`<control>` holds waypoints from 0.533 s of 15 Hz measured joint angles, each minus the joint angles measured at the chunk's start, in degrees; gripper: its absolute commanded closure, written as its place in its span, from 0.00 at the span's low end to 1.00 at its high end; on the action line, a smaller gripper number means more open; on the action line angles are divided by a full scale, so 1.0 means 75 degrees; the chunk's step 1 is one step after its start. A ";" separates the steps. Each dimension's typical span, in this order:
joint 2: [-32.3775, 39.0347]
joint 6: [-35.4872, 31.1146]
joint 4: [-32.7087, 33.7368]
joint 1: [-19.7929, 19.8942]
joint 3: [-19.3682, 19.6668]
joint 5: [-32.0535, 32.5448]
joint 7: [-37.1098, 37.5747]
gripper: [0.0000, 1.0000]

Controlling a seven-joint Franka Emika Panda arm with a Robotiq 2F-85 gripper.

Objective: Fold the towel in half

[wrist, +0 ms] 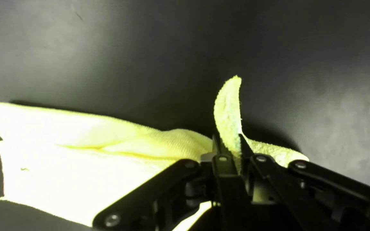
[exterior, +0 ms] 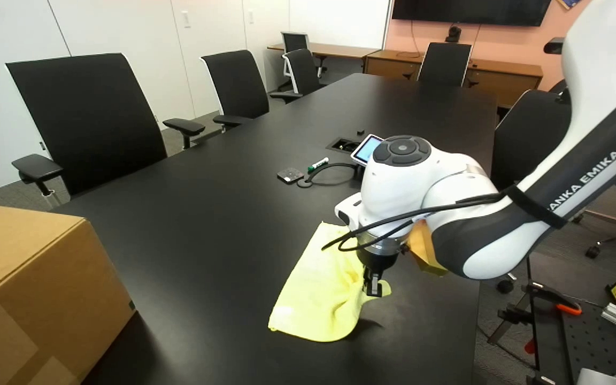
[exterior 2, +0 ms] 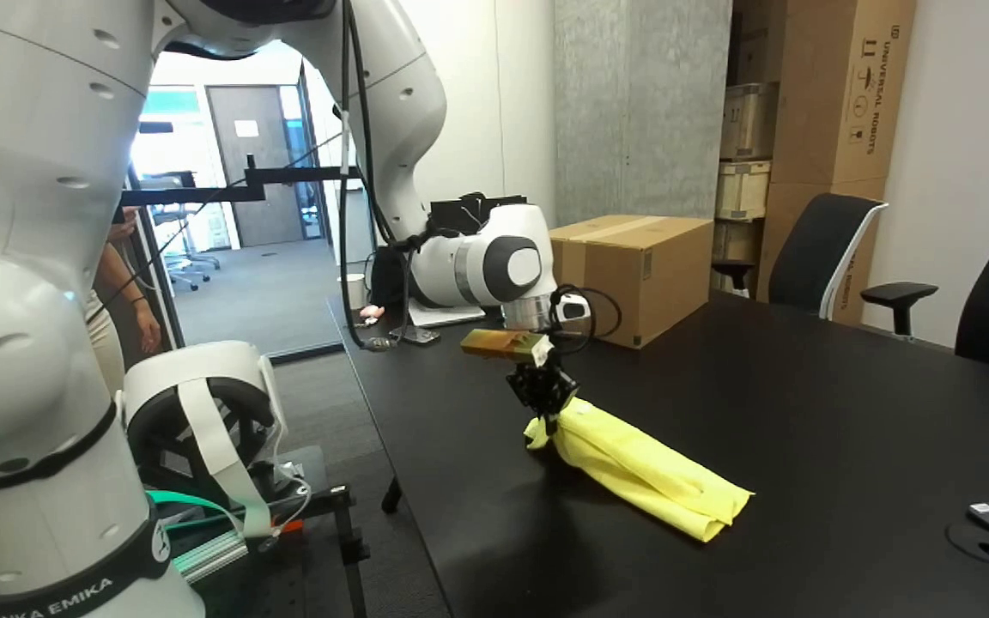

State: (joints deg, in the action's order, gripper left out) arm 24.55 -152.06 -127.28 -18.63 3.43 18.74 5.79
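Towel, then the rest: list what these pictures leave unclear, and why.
Towel: in the wrist view, glare hides much of its weave, the gripper covers part.
Towel's far edge: partly behind the robot arm in an exterior view.
Cardboard box: cut off by left and bottom edges in an exterior view.
Person: face behind the robot arm in an exterior view.
Small screen: too small to read in an exterior view.

The dark desk (exterior: 206,251) carries a creased yellow towel (exterior: 318,294), which touches my claw (exterior: 373,287) and spreads out beside it. Well apart from my claw, the desk holds a cardboard box (exterior 2: 670,279), a green-and-white marker (exterior: 318,164) and a small square device (exterior: 290,175).
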 measured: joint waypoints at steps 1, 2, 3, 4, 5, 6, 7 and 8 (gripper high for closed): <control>0.0044 -0.0013 0.0153 0.0009 -0.0049 0.0046 -0.0009 0.90; 0.0098 -0.0023 0.0302 0.0025 -0.0099 0.0051 -0.0030 0.91; 0.0165 -0.0046 0.0455 0.0054 -0.0160 0.0051 -0.0060 0.89; 0.0241 -0.0080 0.0605 0.0102 -0.0234 0.0051 -0.0114 0.90; 0.0329 -0.0131 0.0749 0.0155 -0.0309 0.0051 -0.0172 0.90; 0.0422 -0.0199 0.0874 0.0202 -0.0375 0.0051 -0.0239 0.91; 0.0532 -0.0271 0.0995 0.0236 -0.0429 0.0051 -0.0317 0.90; 0.0655 -0.0348 0.1109 0.0245 -0.0464 0.0051 -0.0365 0.92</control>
State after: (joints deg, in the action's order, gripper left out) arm 29.47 -154.67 -118.96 -16.79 -0.06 19.12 3.06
